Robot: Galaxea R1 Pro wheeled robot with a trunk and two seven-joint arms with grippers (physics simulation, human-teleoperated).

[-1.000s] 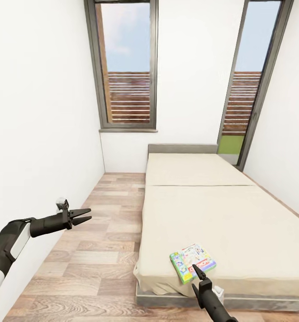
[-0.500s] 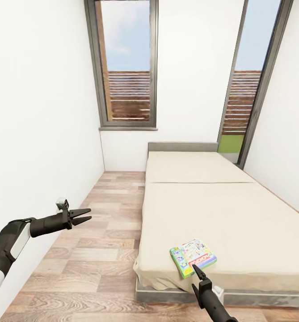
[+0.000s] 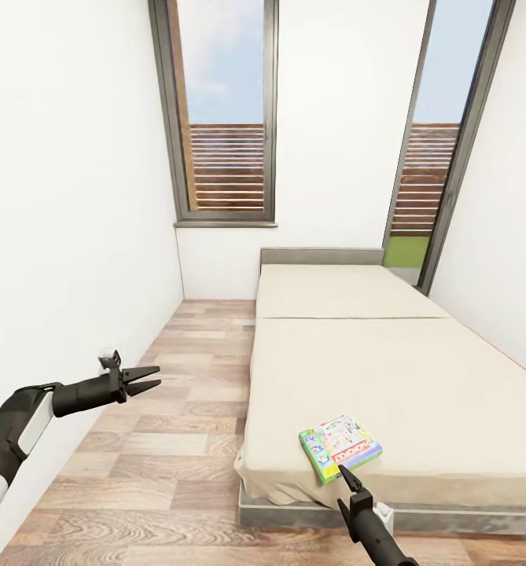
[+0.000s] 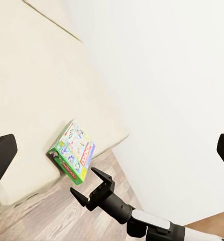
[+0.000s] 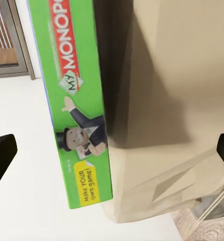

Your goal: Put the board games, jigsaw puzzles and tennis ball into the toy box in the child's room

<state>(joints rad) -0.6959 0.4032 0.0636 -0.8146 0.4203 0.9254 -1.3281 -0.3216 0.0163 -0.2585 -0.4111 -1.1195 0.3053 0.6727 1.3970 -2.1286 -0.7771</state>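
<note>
One board game [image 3: 340, 446], a flat box with green edges and a white colourful cover, lies flat near the foot corner of the bed [image 3: 388, 369]. My right gripper [image 3: 344, 474] is open just short of the box's near edge, not touching it. The left wrist view also takes in this board game [image 4: 72, 153] and the open right gripper [image 4: 87, 185] below it. Seen from the right wrist, the box's green "MY MONOPOLY" side [image 5: 77, 100] is close between the spread fingers. My left gripper [image 3: 141, 380] hangs open and empty over the floor at left.
The bed's beige mattress and low grey headboard [image 3: 321, 257] take up the room's right half. A strip of wood-plank floor [image 3: 176, 409] runs between the bed and the white left wall. Two tall dark-framed windows [image 3: 223, 110] stand at the far end.
The whole view has shifted slightly, so the bed and the board game sit a little higher in the picture. Both grippers keep their pose and stay open.
</note>
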